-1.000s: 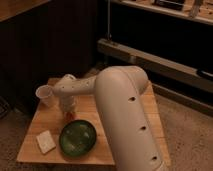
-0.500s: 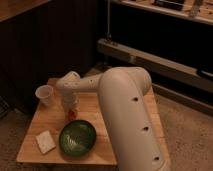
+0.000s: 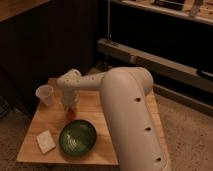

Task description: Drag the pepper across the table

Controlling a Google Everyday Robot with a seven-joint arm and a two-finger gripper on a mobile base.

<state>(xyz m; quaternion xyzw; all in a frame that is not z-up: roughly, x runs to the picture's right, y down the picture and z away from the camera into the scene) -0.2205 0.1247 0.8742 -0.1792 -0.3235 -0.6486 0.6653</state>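
Down at the end of the white arm (image 3: 127, 112), the tool (image 3: 70, 102) points at the surface (image 3: 92, 107), standing over its middle-left part. Just under its tip, a shade nearer the camera, is the pepper (image 3: 73, 112), a small red-orange spot against the planks. Tool and pepper look to be touching or very nearly so. I cannot tell whether the tool is open or closed, nor whether it has hold of the pepper.

Two containers stand close by. A pale cup (image 3: 44, 94) is upright just to the camera's left of the tool, slightly farther back and apart from it; what it holds cannot be made out. A green bowl (image 3: 77, 137) sits nearer the camera than the tool, with the pepper between the two and clear of the bowl's rim. The bowl's ribbed dark green inside faces up, and only that inside shows.

A flat whitish pad (image 3: 46, 141) lies to the left of the bowl, well apart from the tool, near the surface's front left corner.

As for edges, the cup is close to the left edge and the bowl close to the front edge. To the right of the tool a stretch of bare planks runs toward the arm's thick body, which hides most of the right side. Behind the tool, bare wood reaches to the far edge, with dark panelling beyond.
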